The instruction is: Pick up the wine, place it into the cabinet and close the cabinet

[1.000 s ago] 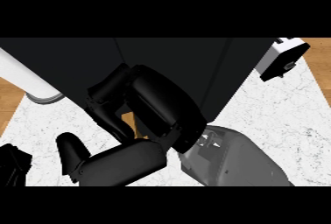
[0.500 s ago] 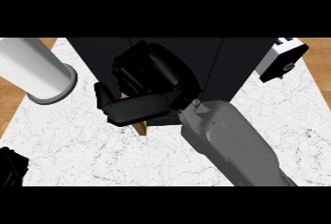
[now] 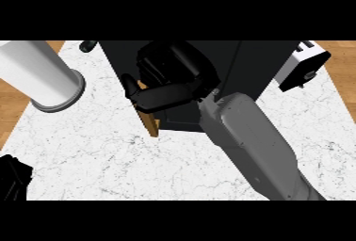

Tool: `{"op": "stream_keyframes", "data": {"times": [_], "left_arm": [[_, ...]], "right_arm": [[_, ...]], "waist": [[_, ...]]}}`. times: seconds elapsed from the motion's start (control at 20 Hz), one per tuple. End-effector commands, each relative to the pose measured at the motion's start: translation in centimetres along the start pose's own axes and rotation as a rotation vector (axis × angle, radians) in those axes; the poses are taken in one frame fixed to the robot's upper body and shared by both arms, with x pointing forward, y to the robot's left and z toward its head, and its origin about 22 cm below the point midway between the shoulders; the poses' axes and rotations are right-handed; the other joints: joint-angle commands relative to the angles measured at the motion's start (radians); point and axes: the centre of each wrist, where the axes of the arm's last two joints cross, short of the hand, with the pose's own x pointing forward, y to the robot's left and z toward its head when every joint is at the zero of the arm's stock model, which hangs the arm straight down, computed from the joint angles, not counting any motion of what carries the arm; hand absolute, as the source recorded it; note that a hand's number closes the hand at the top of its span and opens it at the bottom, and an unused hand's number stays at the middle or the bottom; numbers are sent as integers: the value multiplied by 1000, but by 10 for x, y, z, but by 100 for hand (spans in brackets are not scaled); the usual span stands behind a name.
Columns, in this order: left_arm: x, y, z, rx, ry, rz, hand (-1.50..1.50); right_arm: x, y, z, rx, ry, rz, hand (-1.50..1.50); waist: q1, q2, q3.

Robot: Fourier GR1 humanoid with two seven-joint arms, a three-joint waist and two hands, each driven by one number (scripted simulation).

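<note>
My right hand (image 3: pixel 170 77) is up at the front of the black cabinet (image 3: pixel 257 61), at its open side. Its fingers and thumb are curled, with no wine in them. The grey right forearm (image 3: pixel 250 141) runs up from the lower right. Just below the hand, the cabinet door's wooden edge (image 3: pixel 149 121) sticks out toward me, so the door stands open. At the lower left edge my left hand (image 3: pixel 12 181) rests open on the counter.
A tall white cylinder (image 3: pixel 35 73) stands at the counter's left rear. A white toaster (image 3: pixel 303 66) sits at the back right beside the cabinet. The marble counter top (image 3: pixel 90 160) spreads in front of the cabinet, with a wooden floor beyond its left edge.
My right hand has moved up and away from me, from over the counter to the cabinet's opening, with its fingers still curled. The left hand has stayed put.
</note>
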Motion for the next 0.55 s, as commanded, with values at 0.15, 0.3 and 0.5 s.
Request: {"op": "stream_keyframes", "data": {"times": [0.15,0.3,0.5], "left_arm": [[-4,3,-2,-16,-6,-6,150],[0,4,-10,-1,-5,0,150],[2,-5,-9,-47,-9,32,150]], "right_arm": [[-17,-65,11,-183,43,47,150],[-2,-87,20,-162,55,48,150],[-12,-87,17,-162,52,60,150]], "waist": [[1,42,9],[-7,43,10],[9,43,10]]}}
